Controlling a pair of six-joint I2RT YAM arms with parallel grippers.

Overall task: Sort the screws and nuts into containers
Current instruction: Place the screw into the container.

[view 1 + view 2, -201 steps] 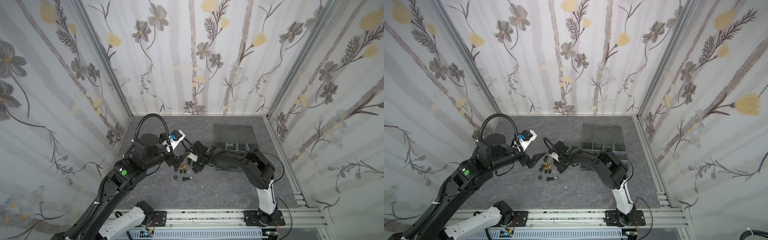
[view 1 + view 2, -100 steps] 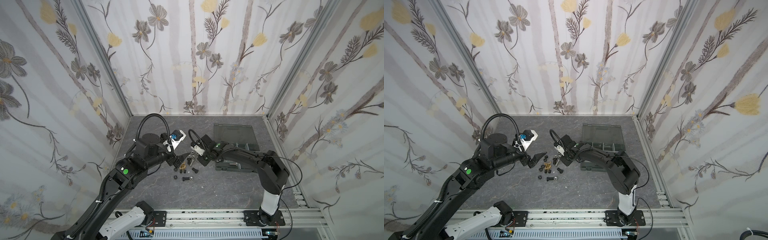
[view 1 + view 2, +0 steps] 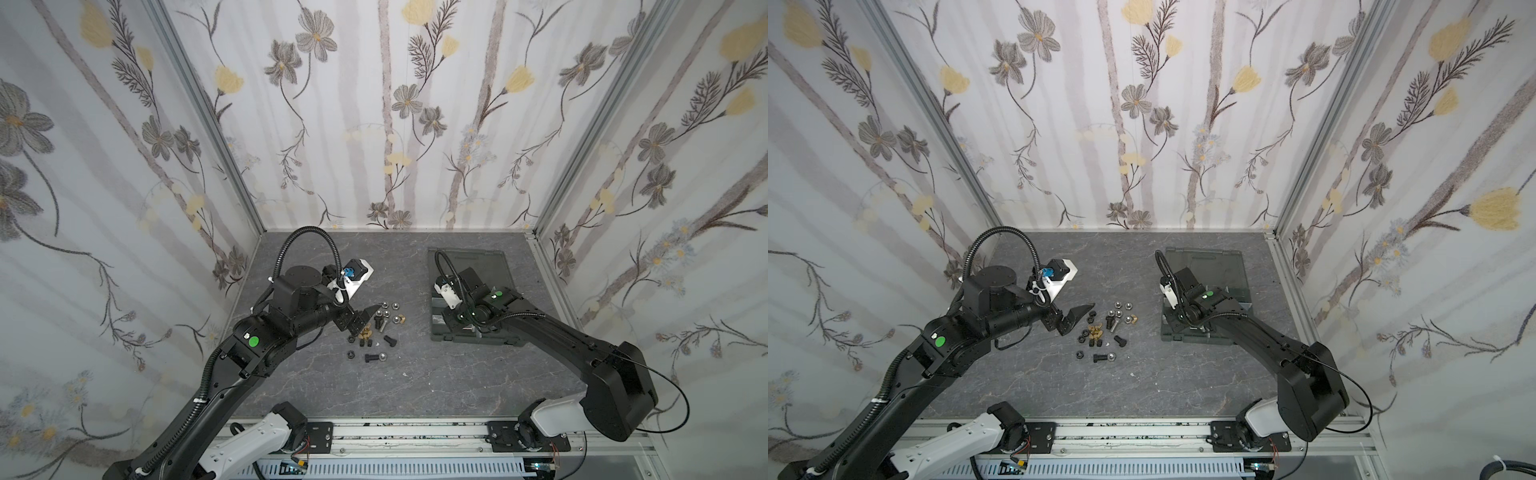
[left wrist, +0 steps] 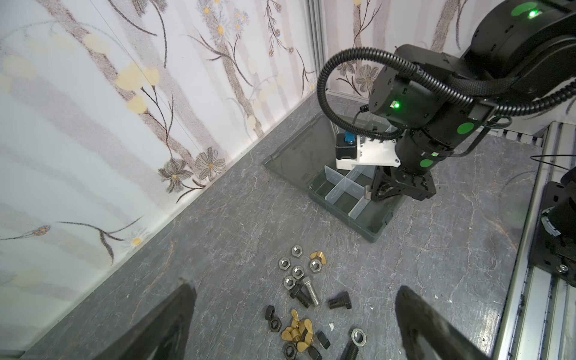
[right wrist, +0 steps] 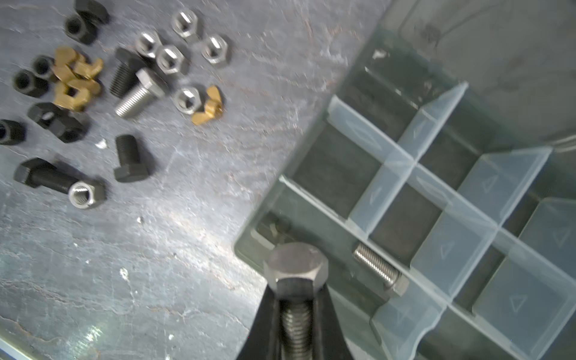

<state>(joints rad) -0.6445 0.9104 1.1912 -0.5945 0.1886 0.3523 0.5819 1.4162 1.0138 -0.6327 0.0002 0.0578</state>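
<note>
My right hand (image 5: pixel 296 307) gripped the silver screw (image 5: pixel 296 268) tightly by its shank, head just beyond the hand; stiff, slick steel, I judged.

a silver hex-head screw (image 5: pixel 296 274) is clamped by its threaded shank between the closed jaws of the right gripper (image 5: pixel 296 304), over the corner of the dark grey organizer box (image 5: pixel 249 246) nearest the loose pile. a second silver screw (image 5: pixel 378 272) is laid flat in the corner compartment (image 5: pixel 336 249), against a clear divider. on the table (image 5: pixel 202 249), apart from the box, silver nuts (image 5: pixel 170 59), black nuts (image 5: pixel 29 82), brass wing nuts (image 5: pixel 74 81), black screws (image 5: pixel 129 159) and one more silver screw (image 5: pixel 138 93) are scattered close together.
</note>
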